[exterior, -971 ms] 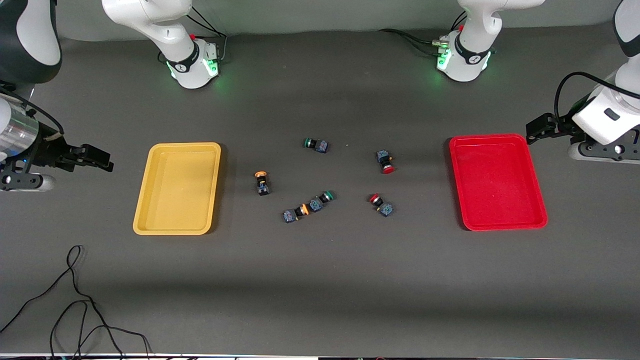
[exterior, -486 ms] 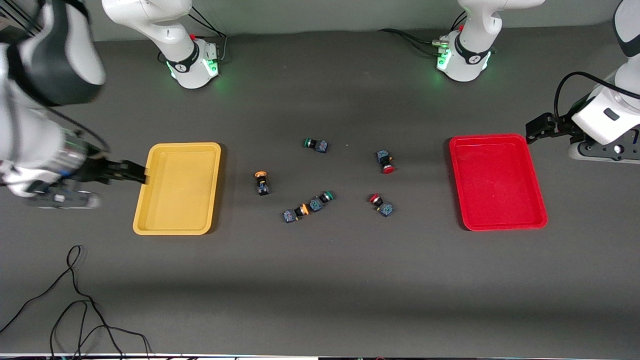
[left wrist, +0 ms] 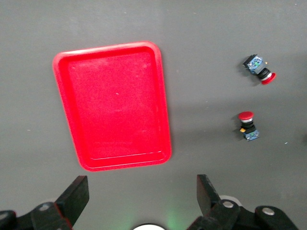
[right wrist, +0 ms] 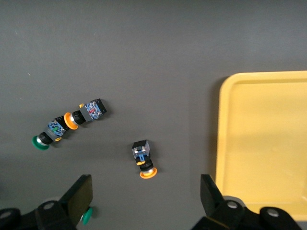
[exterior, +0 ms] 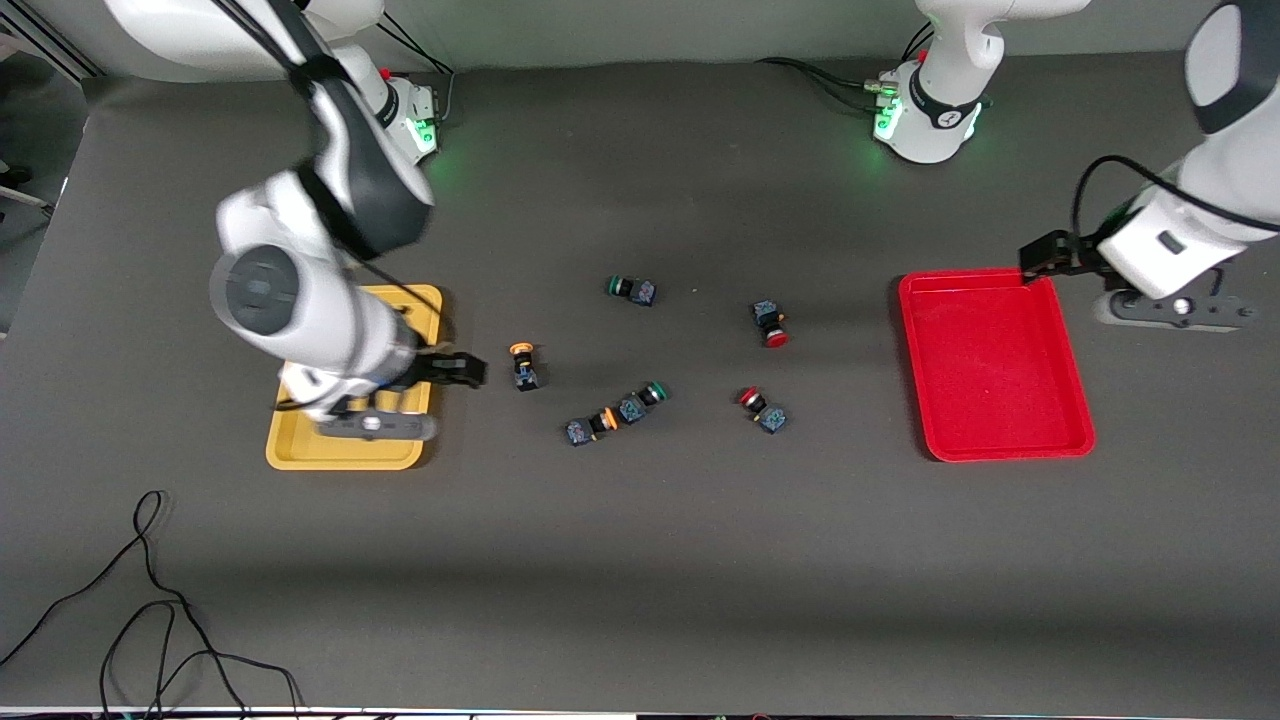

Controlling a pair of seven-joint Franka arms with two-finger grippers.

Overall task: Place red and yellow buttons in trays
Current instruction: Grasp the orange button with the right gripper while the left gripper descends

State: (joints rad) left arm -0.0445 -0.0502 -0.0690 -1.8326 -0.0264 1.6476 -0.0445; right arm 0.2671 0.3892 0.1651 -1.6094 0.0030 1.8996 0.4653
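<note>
The yellow tray lies toward the right arm's end and the red tray toward the left arm's end. One yellow-capped button lies beside the yellow tray, another nearer the front camera. Two red-capped buttons lie toward the red tray. My right gripper is open, over the table between the yellow tray and the nearest yellow-capped button. My left gripper is open over the red tray's corner near the bases. Both red-capped buttons show in the left wrist view.
Two green-capped buttons lie among the others, one touching the second yellow-capped button. A black cable loops on the table near the front camera at the right arm's end.
My right arm has swung from the table's end across the yellow tray toward the nearest yellow-capped button. My left gripper has shifted slightly over the red tray's corner. The buttons have not moved.
</note>
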